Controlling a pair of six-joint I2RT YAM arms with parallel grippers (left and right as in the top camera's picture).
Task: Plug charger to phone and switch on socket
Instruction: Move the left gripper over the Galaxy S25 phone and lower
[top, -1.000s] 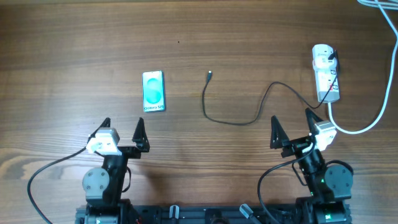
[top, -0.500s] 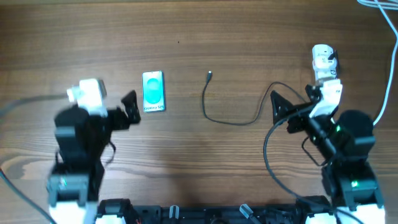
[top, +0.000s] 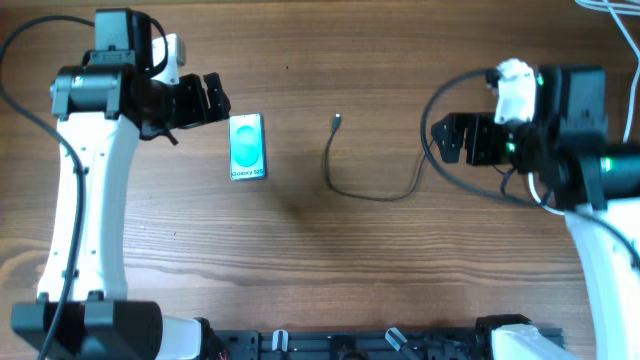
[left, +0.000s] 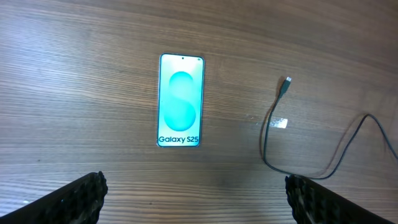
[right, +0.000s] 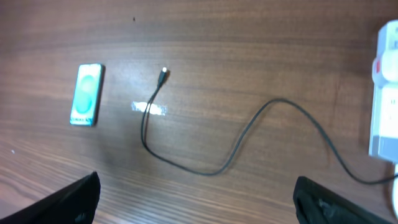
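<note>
Overhead: the left gripper (top: 214, 100) stands wide open just left of the phone (top: 247, 147). The right gripper (top: 446, 138), equally wide, is well to the phone's right.

Left wrist: the charger (left: 285, 86) ends right of the phone, not touching it.

Right wrist: the socket (right: 385, 93) lies far right of the phone.

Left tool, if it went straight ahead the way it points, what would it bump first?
Probably the phone, lying on the table right ahead of the left tool, though depth is unclear.
</note>
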